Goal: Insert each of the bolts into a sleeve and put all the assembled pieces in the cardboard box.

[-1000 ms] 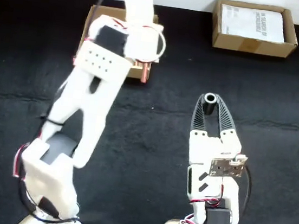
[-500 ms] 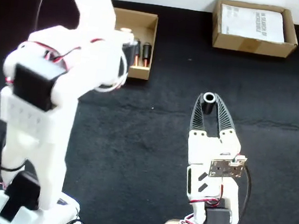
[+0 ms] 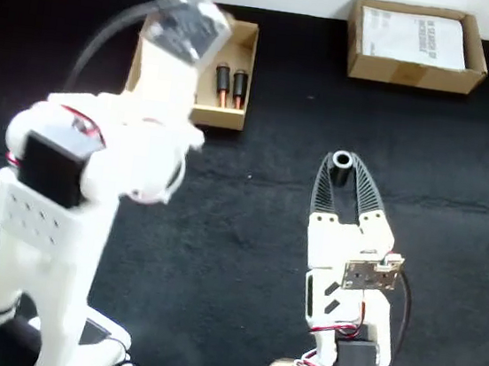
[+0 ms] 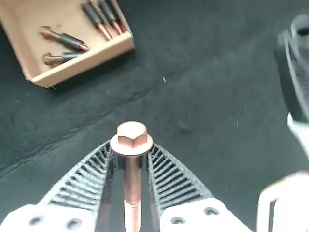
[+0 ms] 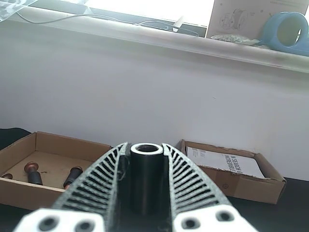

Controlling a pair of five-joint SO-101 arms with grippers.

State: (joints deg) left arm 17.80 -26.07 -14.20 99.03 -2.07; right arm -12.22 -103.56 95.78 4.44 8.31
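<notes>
My left gripper [image 4: 131,145] is shut on a copper bolt [image 4: 131,169], whose hex head sticks out past the fingertips, above the black mat. The cardboard box [image 4: 82,63] lies beyond it with several assembled pieces [image 4: 65,39] inside. In the high view the left arm [image 3: 94,173] is raised at the left, in front of that box [image 3: 221,118]; two assembled pieces [image 3: 230,83] show in the box. My right gripper [image 3: 343,166] is shut on a black sleeve [image 3: 344,160] held upright at mid-table. The sleeve's open end [image 5: 145,149] faces up between the fingers.
A second cardboard box [image 3: 414,72] holding a printed sheet sits at the back right by the white wall. The black mat [image 3: 248,228] covers the table. The right gripper's finger [image 4: 294,72] shows at the edge of the left wrist view.
The left arm has risen and drawn back from over the cardboard box, uncovering the pieces inside. The right arm with the sleeve has not moved.
</notes>
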